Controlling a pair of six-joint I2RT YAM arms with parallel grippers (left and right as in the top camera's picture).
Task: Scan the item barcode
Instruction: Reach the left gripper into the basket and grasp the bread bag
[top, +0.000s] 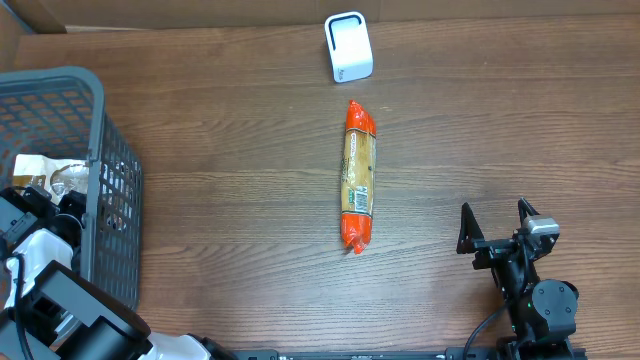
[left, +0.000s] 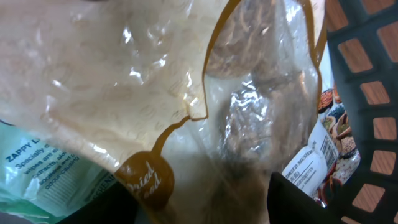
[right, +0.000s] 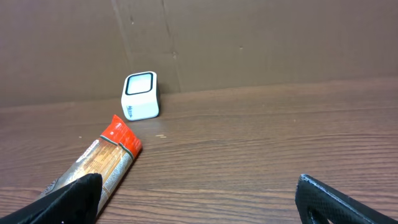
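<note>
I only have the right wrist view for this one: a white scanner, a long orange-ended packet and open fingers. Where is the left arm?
Observer: The left gripper is down inside a grey basket at the left edge of the table, outside your view.
Operator: Is it holding anything?
Observer: Its fingers stand apart just above a clear bag with gold trim, and no grip shows.
Operator: Anything else in that basket?
Observer: Yes, a green-and-white pouch shows past the bag's edge.
</note>
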